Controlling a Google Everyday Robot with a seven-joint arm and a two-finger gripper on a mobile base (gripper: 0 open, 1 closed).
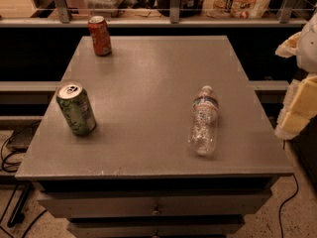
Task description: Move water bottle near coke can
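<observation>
Camera view, banded water bottle (204, 123), white-lettered coke can (100, 36), claw (298, 108) right edge

End effector (296, 114) right of water bottle (204, 120)

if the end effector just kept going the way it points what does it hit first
Probably the table's right edge: the end effector sits off that side at the view's right border, seemingly tipped down-left. The water bottle lies beyond; depth is unclear.
</observation>
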